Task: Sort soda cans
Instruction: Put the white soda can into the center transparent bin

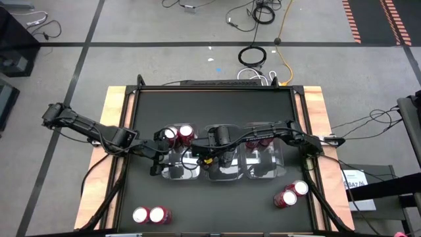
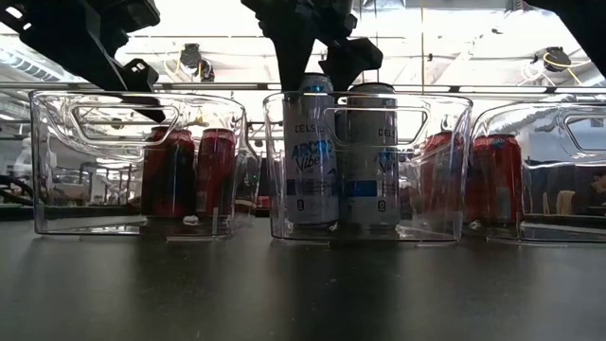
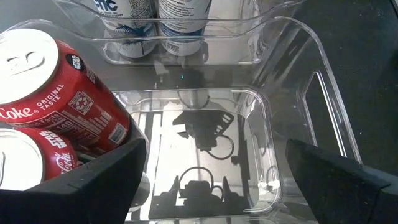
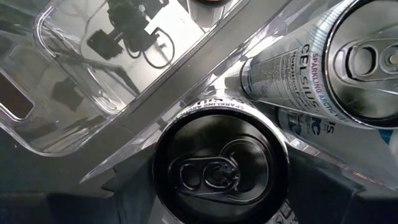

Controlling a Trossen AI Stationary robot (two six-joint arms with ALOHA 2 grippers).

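Observation:
Three clear bins stand in a row at mid-table. The left bin (image 1: 177, 172) holds two red soda cans (image 3: 56, 93) at its far end. My left gripper (image 3: 214, 186) hangs open over this bin's bare near part, the red cans beside one finger. The middle bin (image 2: 367, 95) holds two upright silver-and-blue soda cans with dark tops. My right gripper (image 1: 217, 157) reaches down into it and is shut on one can (image 4: 221, 168); the other can (image 4: 367, 62) stands right beside it. The right bin (image 1: 276, 168) holds red cans (image 2: 492, 180). My right gripper pinches the silver-and-blue can between its two fingers, high on its side wall near the top rim (image 4: 186, 127). The fingers come from above, pointing steeply down. The can's own top hides the exact places of contact. The can stands upright with its base on the bin floor (image 2: 312, 225).
Two loose red cans (image 1: 289, 195) lie near the table's right edge, and two more (image 1: 150, 214) at the near left. The far half of the dark tabletop (image 1: 210, 108) is bare. Cables lie on the floor beyond the table.

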